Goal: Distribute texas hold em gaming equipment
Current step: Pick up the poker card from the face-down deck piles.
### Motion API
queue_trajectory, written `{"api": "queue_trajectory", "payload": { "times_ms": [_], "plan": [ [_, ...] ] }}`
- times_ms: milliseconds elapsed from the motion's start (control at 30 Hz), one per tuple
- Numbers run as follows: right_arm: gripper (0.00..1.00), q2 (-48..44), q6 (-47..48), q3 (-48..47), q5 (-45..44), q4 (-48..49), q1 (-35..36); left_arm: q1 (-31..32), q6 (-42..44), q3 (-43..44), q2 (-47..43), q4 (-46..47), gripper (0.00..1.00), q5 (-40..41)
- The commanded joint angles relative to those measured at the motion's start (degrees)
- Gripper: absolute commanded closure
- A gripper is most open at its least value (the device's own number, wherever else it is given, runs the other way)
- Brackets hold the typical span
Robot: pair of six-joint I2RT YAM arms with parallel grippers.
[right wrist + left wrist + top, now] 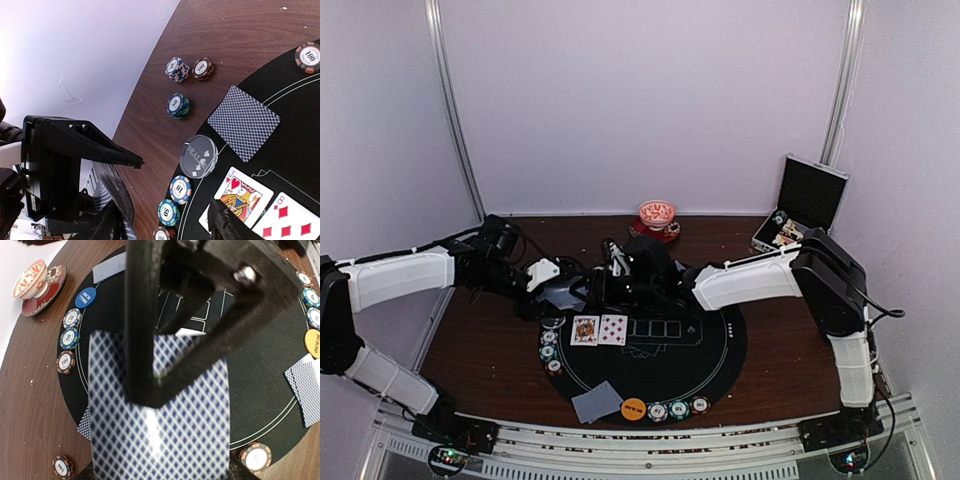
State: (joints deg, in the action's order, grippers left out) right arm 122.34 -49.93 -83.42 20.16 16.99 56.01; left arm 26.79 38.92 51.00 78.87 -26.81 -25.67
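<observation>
Cards (190,440) sit clamped in left pincer (152,390), hiding the mat (265,390); right pincer (179,184) gapes, seemingly empty.

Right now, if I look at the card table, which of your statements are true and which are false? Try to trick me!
1. Two face-up cards lie on the black mat. True.
2. The orange disc sits at the mat's far edge. False: it is at the near edge, beside a face-down card.
3. The left gripper holds blue-backed cards. True.
4. The case is shut. False: its lid stands open.
</observation>
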Motion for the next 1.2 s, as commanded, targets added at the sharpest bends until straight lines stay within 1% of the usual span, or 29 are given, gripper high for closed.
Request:
{"api": "queue_trajectory", "payload": {
  "times_ms": [0, 167, 367, 533, 567, 700, 833, 1000, 1167],
  "plan": [
    [0.43, -0.89, -0.66, 2.59, -2.63, -3.6, -2.34, 0.37, 0.37, 0.64, -0.18, 1.55, 0.38, -2.38],
    [0.6, -1.41, -1.5, 3.45, 1.78, 0.34, -2.29, 0.31, 0.2, 0.69, 0.29, 1.63, 0.38, -1.91],
    [0.86, -4.1, -6.28, 7.89, 8.42, 12.54, -2.28, 0.31, 0.19, 0.67, 0.49, 1.97, 0.38, -1.59],
    [0.99, -6.3, -7.32, 10.51, 9.83, 16.87, -2.37, 0.37, 0.14, 0.56, 0.35, 2.09, 0.38, -1.49],
    [1.0, -6.81, -7.29, 11.04, 9.89, 17.3, -2.34, 0.36, 0.19, 0.58, 0.32, 2.11, 0.38, -1.49],
    [1.0, -9.8, -7.05, 14.35, 9.41, 18.88, -2.51, 0.34, 0.1, 0.5, 0.4, 2.32, 0.38, -1.25],
    [1.0, -13.44, -5.44, 16.94, 7.73, 17.3, -2.98, 0.31, -0.06, 0.55, 0.75, 2.45, 0.38, -1.01],
    [1.0, -20.45, 2.57, 20.27, 1.05, 8.76, -3.58, 0.34, -0.24, 0.54, 0.52, 2.59, 0.38, -0.9],
    [1.0, -29.33, 12.83, 23.8, -12.3, -3.43, -3.8, 0.36, -0.46, 0.52, 0.67, 2.68, 0.38, -0.69]
  ]
}}
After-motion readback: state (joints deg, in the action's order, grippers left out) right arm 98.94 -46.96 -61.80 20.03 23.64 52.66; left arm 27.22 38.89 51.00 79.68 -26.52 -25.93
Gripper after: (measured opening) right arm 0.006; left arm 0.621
